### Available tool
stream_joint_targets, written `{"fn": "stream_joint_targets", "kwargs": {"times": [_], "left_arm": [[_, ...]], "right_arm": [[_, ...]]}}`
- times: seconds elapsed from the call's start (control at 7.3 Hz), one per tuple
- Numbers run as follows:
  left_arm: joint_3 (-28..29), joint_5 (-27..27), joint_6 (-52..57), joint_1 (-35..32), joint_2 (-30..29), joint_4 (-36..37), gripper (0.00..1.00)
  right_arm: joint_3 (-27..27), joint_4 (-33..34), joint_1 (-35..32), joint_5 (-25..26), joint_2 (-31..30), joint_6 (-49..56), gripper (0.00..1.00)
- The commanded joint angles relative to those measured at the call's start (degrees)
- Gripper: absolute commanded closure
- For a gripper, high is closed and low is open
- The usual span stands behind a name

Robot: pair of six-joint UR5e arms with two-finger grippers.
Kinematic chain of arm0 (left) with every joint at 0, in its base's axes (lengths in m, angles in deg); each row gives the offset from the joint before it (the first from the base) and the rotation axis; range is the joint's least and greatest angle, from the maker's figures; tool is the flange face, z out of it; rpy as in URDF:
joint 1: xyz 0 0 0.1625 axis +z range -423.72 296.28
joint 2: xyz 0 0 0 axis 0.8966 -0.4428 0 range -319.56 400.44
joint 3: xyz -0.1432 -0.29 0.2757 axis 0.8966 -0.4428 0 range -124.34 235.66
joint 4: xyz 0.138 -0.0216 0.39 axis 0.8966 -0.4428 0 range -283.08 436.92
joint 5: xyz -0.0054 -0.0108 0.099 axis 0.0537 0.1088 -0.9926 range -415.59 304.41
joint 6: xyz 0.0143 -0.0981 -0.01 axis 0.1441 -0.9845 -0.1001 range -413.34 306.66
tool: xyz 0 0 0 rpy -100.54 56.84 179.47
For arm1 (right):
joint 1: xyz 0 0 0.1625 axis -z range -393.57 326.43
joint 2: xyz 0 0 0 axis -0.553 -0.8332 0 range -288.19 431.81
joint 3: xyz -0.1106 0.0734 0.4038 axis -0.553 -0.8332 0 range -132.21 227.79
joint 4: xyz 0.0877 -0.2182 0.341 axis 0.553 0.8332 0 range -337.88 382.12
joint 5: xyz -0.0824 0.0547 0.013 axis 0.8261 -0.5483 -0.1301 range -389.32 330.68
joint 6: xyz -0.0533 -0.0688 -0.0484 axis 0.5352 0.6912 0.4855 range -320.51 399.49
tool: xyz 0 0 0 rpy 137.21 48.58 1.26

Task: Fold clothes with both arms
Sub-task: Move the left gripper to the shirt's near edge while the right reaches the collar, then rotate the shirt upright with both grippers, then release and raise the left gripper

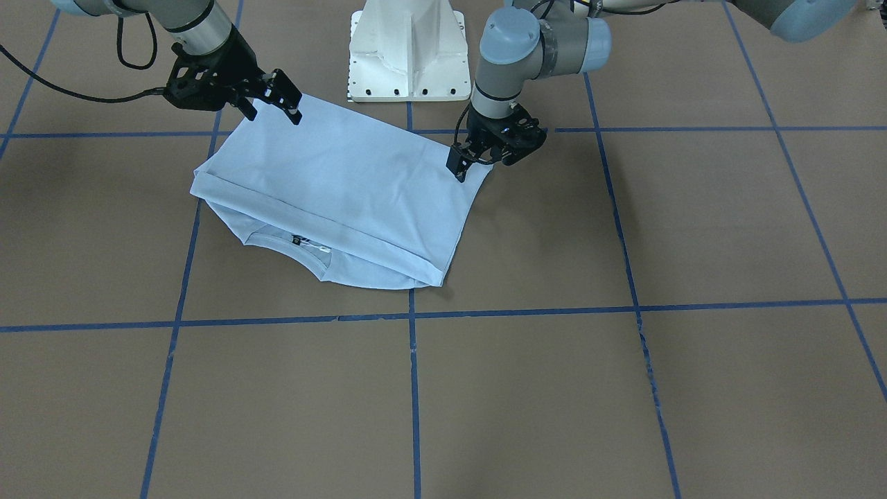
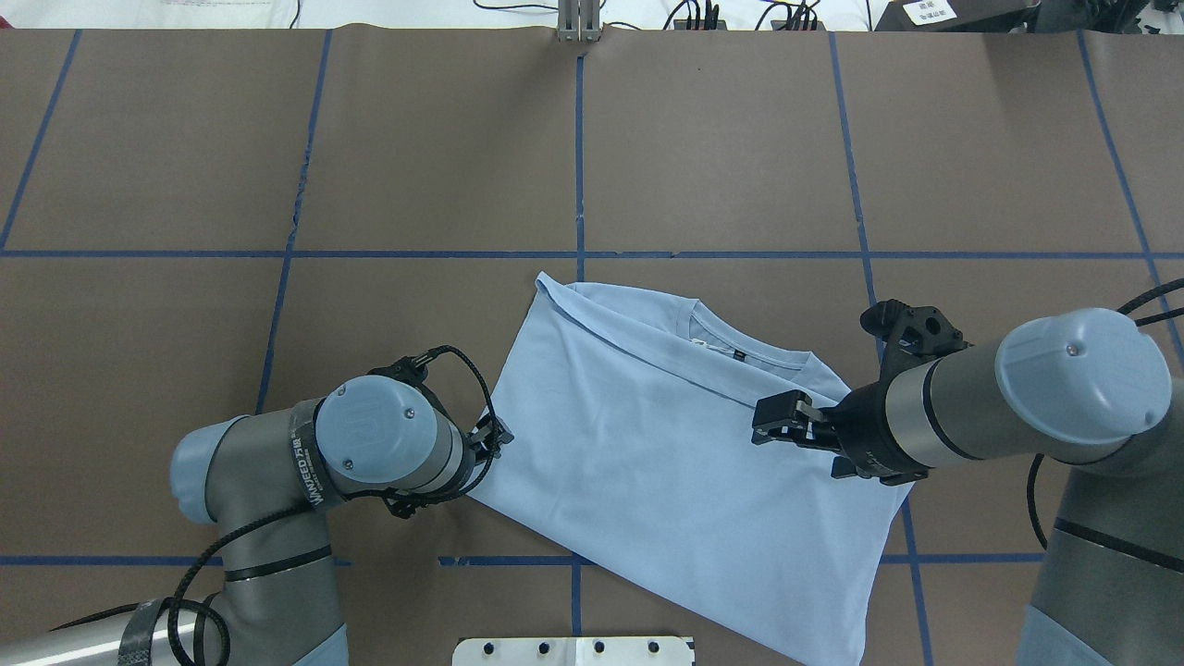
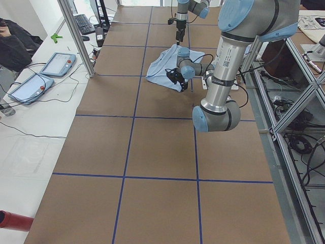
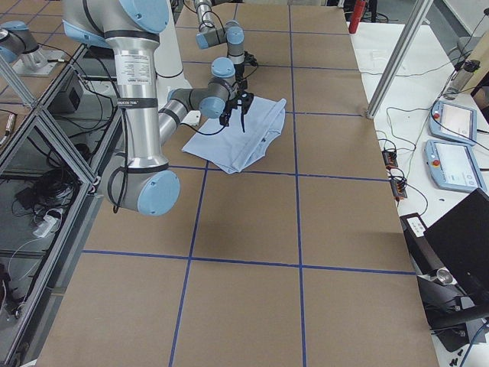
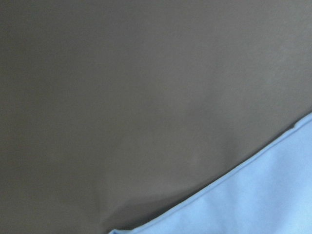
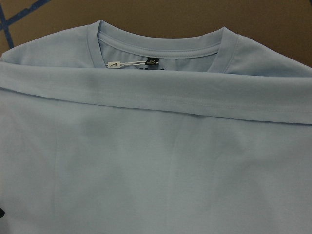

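1. Closest to the right wrist camera lay the light blue T-shirt (image 6: pixel 156 170). Its hem band (image 6: pixel 161 97) was folded up to just short of the round collar (image 6: pixel 161 48), where the dark label (image 6: pixel 152 62) showed.
2. On the brown counter (image 2: pixel 277 139) the shirt lay flat as a rough rectangle, folded once. It sat askew to the blue tape lines (image 2: pixel 579 166) and near the white pedestal base (image 1: pixel 405 48).
3. Its long axis ran from the robot's left to its right, with the right end swung nearer the robot. The crease lay along the near long side, and the hem and collar along the far one.
4. The left arm (image 2: pixel 375 444) had its jaws low at the shirt's left short edge, near the crease corner. They were spread wide, not pressed together or pinching cloth.
5. The right arm (image 2: pixel 999 398) held its jaws spread over the cloth at the right end, just on the near side of the hem band. They pinched nothing.
6. Each arm was therefore nearer its own short end. A fold across the long axis would probably need both ends gripped, and the right jaws had cloth directly beneath them.
7. Counted: one T-shirt, one collar, one label, two arms and one pedestal base. No chest print showed.
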Motion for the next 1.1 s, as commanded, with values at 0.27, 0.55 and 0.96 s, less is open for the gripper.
{"fn": "stream_joint_targets", "kwargs": {"times": [0.27, 0.55, 0.96], "left_arm": [[-0.3, -0.5, -0.1, -0.3, 1.1, 0.1, 0.38], [-1.2, -0.5, -0.1, -0.2, 1.6, 0.1, 0.71], [-1.6, -0.4, 0.0, -0.1, 1.4, 0.1, 1.0]], "right_arm": [[-1.0, 0.0, -0.1, 0.1, 0.6, 0.0, 0.0], [-1.5, 0.0, -0.1, 0.1, 0.9, 0.0, 0.0], [-1.5, 0.0, -0.5, 0.1, 0.9, 0.0, 0.0]]}}
